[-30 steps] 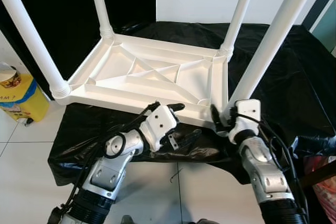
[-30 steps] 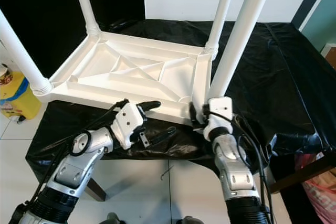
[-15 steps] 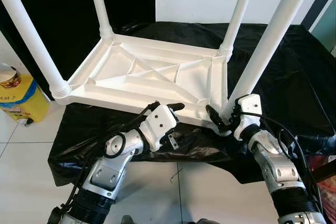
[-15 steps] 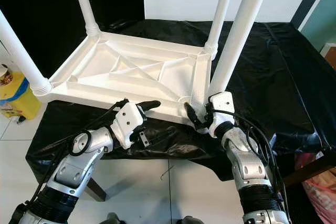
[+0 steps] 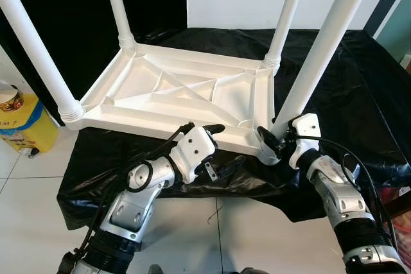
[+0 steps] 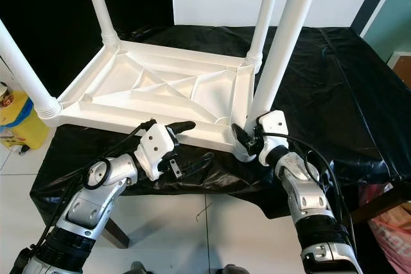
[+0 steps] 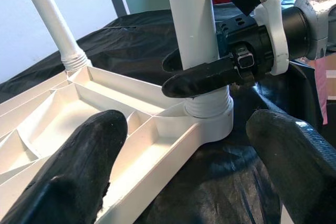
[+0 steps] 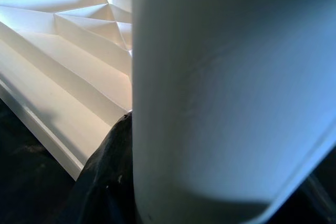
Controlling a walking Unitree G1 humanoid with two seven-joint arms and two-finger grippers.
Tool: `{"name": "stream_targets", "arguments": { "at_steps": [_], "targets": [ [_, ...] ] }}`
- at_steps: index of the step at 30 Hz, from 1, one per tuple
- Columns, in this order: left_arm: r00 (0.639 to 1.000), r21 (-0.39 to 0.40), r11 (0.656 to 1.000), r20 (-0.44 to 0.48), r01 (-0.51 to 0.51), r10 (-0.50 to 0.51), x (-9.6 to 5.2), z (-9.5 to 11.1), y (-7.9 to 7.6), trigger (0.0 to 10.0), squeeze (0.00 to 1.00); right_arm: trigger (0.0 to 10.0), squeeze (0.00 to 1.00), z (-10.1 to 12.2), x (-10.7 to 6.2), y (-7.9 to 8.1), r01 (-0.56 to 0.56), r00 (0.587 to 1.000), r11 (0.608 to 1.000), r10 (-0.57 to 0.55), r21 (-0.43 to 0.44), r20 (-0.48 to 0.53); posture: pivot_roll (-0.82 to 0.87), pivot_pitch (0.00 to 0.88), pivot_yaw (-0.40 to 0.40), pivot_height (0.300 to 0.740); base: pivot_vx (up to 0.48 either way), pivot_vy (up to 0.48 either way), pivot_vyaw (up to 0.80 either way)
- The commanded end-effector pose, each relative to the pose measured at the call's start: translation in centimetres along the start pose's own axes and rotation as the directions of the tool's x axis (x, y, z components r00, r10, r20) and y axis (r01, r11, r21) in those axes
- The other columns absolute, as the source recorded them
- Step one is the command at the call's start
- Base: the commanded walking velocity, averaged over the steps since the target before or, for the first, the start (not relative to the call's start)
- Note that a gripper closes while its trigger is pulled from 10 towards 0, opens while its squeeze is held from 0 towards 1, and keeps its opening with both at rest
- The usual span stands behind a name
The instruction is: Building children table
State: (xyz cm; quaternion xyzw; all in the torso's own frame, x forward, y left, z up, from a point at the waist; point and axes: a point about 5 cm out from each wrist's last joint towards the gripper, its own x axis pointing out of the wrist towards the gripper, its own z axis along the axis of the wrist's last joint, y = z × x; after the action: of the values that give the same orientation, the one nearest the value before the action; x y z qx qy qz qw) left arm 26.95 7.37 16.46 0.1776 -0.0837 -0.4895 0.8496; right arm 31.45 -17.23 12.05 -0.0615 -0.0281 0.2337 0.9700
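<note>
You have the white plastic table (image 5: 186,91) upside down on the black sheet (image 5: 334,88), its ribbed underside up and four round legs standing. A yellow bucket (image 5: 22,123) sits on the tiled floor (image 5: 26,184) at the far left. The right gripper (image 5: 270,144) has closed in since a second ago — its fingers now clasp the base of the near-right leg (image 5: 321,49), right at the threaded collar; they were already around the leg before. The left gripper (image 5: 215,149) hangs at the near edge as before, jaws spread wide, one finger over the rim, holding nothing. The head has shifted slightly too.
</note>
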Motion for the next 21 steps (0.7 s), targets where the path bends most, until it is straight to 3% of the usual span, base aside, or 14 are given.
{"name": "stream_targets", "arguments": {
  "at_steps": [1, 9, 21],
  "targets": [
    [0.999, 0.010, 0.999, -0.006, -0.040, 0.040, 0.00, -0.01, 0.19, 10.0, 0.00, 10.0, 0.00, -1.68, -0.28, 0.14, 0.030, 0.995, 1.000, -0.030, 0.000, -0.093, 0.00, 0.050, -0.041, 0.740, 0.000, 0.000, 0.00],
    [0.999, 0.007, 0.999, -0.006, -0.034, 0.034, 0.10, -0.06, -0.01, 10.0, 0.00, 10.0, 0.00, -2.09, -0.38, 0.16, 0.128, 0.987, 0.992, -0.125, 0.020, -0.105, -0.01, 0.058, -0.039, 0.740, 0.000, 0.000, 0.00],
    [1.000, 0.013, 1.000, -0.012, -0.024, 0.024, 0.27, -0.22, -0.31, 10.0, 0.00, 10.0, 0.00, -2.45, -0.77, 0.48, 0.324, 0.938, 0.945, -0.316, 0.035, -0.143, -0.01, 0.060, -0.042, 0.740, 0.000, 0.000, 0.00]
  ]
}}
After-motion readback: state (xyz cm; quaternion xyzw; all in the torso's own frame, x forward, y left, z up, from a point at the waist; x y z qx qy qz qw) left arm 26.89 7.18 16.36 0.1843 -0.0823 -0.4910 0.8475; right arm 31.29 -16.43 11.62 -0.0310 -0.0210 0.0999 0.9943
